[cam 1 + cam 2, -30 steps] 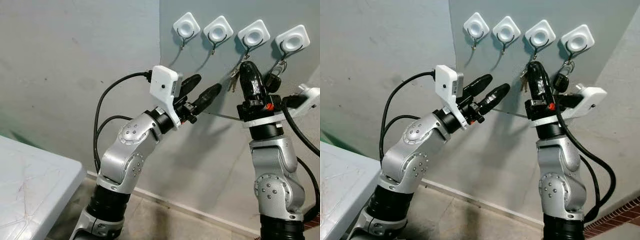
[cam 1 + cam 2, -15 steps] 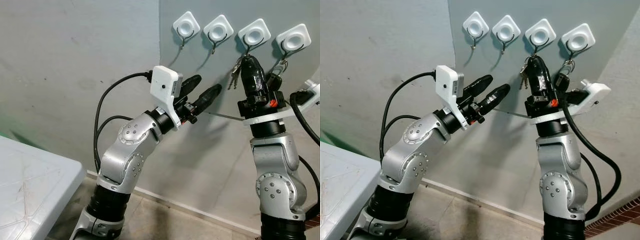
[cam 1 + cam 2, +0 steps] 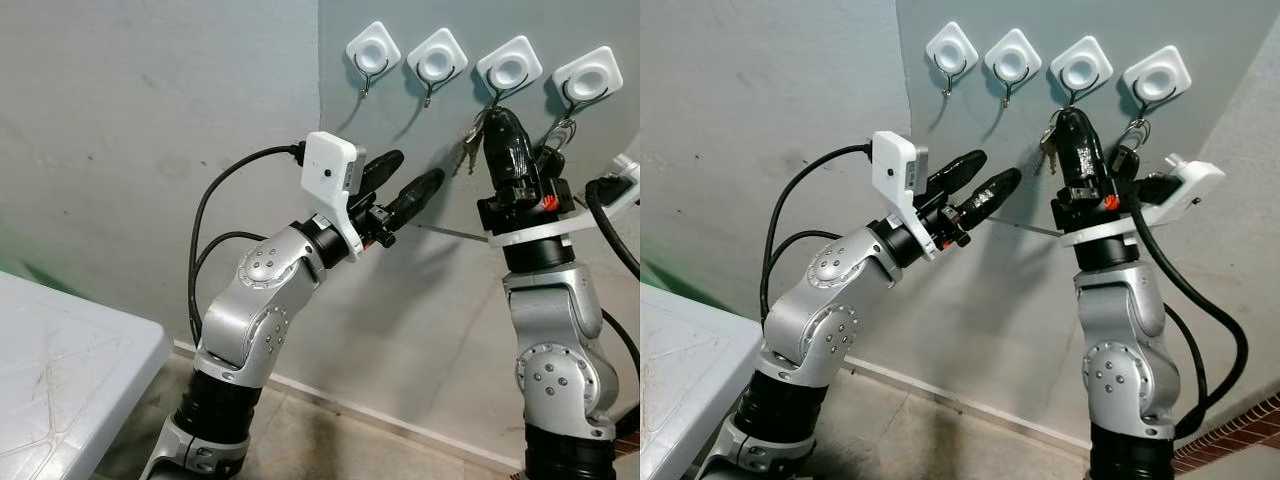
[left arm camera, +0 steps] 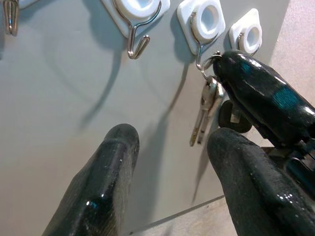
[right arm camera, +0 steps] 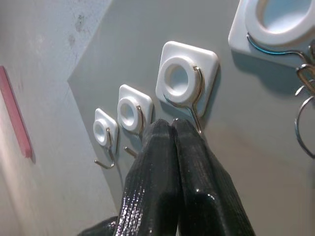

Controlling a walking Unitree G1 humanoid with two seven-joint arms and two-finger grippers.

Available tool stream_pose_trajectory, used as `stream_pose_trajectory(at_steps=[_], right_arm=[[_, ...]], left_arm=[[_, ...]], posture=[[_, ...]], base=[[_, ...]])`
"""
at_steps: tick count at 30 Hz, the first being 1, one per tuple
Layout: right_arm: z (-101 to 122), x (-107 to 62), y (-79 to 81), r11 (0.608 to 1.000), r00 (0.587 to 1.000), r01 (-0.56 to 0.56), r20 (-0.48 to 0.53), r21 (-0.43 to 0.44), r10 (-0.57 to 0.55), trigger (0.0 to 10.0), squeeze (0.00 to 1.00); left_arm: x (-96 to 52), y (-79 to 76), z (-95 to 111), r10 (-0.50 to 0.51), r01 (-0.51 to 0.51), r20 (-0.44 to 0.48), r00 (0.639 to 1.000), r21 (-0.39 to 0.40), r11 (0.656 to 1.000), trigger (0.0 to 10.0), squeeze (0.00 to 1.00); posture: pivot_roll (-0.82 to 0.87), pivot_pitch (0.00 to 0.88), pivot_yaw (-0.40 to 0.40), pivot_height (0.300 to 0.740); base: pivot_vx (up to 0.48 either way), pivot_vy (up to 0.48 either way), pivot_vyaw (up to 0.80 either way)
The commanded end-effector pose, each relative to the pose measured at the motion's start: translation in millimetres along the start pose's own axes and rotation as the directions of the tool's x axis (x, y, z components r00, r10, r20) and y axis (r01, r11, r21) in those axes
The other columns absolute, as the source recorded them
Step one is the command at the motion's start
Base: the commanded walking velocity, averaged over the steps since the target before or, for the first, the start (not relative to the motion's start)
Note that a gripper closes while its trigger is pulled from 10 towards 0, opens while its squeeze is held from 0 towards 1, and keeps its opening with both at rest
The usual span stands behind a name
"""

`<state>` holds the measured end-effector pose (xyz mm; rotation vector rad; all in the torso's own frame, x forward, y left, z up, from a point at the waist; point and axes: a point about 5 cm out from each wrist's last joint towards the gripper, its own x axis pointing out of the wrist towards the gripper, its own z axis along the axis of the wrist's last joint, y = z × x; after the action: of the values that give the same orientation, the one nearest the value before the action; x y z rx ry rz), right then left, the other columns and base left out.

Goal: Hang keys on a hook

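Four white hooks sit in a row on the grey wall. My right gripper [image 3: 497, 122] is raised to the third hook [image 3: 508, 70], with its fingers pressed together at the hook's wire [image 5: 197, 105]. It is shut on a ring of silver keys [image 4: 204, 113], which dangle just below the hook's tip. The ring [image 4: 210, 61] touches the hook's curl; I cannot tell whether it is hooked over it. My left gripper [image 3: 415, 167] is open and holds nothing, pointing at the wall to the left of the keys.
The two left hooks [image 3: 373, 50] [image 3: 436, 58] are bare. From the fourth hook [image 3: 585, 78] hangs another ring with a black fob [image 3: 548, 157], close beside my right gripper. A white table [image 3: 60, 370] stands at the lower left.
My right gripper has risen only slightly with the keys, staying close to the third hook's wire curl. The left arm has stayed still.
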<state>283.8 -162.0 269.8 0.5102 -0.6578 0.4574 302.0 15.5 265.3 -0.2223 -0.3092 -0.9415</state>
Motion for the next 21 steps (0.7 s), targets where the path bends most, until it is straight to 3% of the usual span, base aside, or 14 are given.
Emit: stream_pose_trajectory(at_steps=[1, 8, 21], right_arm=[[4.9, -0.7, 5.3, 0.999, 0.999, -0.035, 0.005, -0.011, 0.035, 10.0, 0.00], [2.3, -3.3, 5.6, 0.999, 0.999, -0.039, -0.013, -0.014, 0.039, 10.0, 0.00], [16.9, 3.0, 16.1, 0.996, 0.995, -0.085, 0.053, 0.016, 0.084, 10.0, 0.00]], left_arm=[[1.5, -4.6, 9.5, -0.026, 0.025, 0.026, 0.999, 0.019, 0.999, 10.0, 0.00], [2.2, -3.7, 10.6, -0.026, 0.025, 0.029, 0.999, 0.018, 1.000, 10.0, 0.00], [3.0, -2.9, 10.7, -0.024, 0.024, 0.030, 0.999, 0.011, 1.000, 10.0, 0.00]], posture=[[0.05, 0.110, 0.047, 0.740], [0.04, 0.109, 0.048, 0.740], [0.04, 0.105, 0.049, 0.740]], base=[[0.000, 0.000, 0.00], [0.000, 0.000, 0.00], [0.000, 0.000, 0.00]])
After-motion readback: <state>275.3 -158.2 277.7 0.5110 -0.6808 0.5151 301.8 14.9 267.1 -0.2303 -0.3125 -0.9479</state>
